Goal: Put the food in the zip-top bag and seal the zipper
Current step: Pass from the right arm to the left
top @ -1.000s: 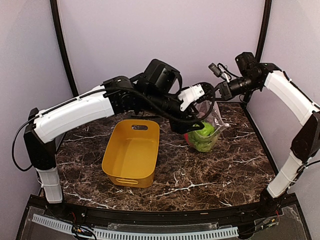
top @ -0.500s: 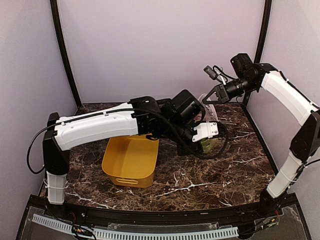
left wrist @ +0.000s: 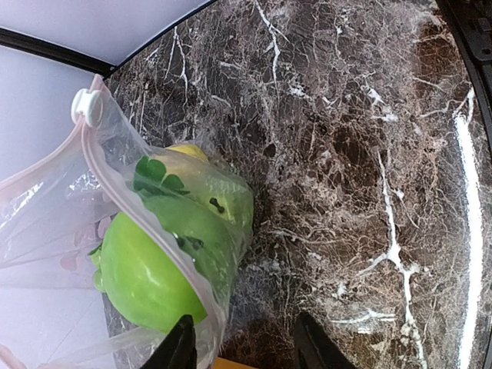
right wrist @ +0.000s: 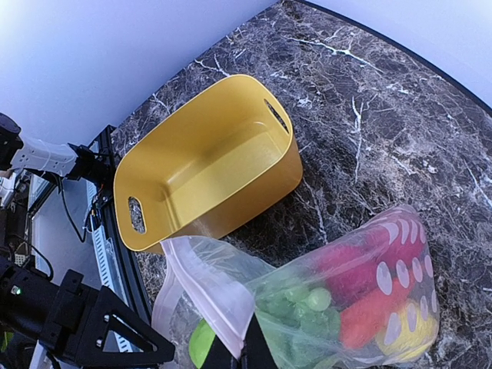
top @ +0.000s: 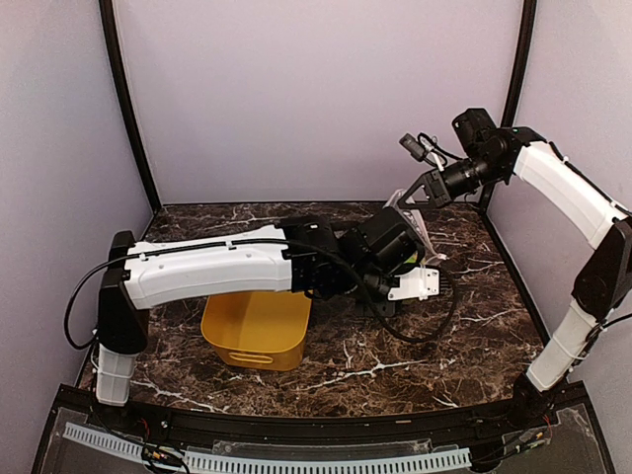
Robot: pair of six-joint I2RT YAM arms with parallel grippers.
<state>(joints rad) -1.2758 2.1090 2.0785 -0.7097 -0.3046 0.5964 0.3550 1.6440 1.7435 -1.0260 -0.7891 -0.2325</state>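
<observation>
A: What can bite you from here?

B: Biggest first. Your left arm lies low across the table, passing right over the yellow tub. Pull it back carelessly and it could clip the tub. That's my guess, not a given.

A: And the bag?

B: The zip-top bag hangs by its mouth edge at the back right, with its bottom apparently resting on the marble. The food is bunched low inside: green, red and yellow pieces. All that weight pulls on one pinch. If the pinch slips, the bag drops, the mouth gapes and pieces could roll out.

A: Zipper?

B: The zipper runs slack and curved, not taut. I can't tell how much is sealed, but the mouth looks parted near the grip. Run it closed like that and the film will likely bunch and the track skip. You'd want the free end held first. The slider sits at the end of the strip, well apart from your left fingers.

A: Grippers?

B: Your right gripper is clamped tight on the bag's mouth edge and carries it. Your left gripper is part open, with marble showing between the jaws and nothing held. One fingertip is right at the bag's lower edge; I can't tell if it touches. Close now and you'd probably nip loose film, not the zipper.
</observation>
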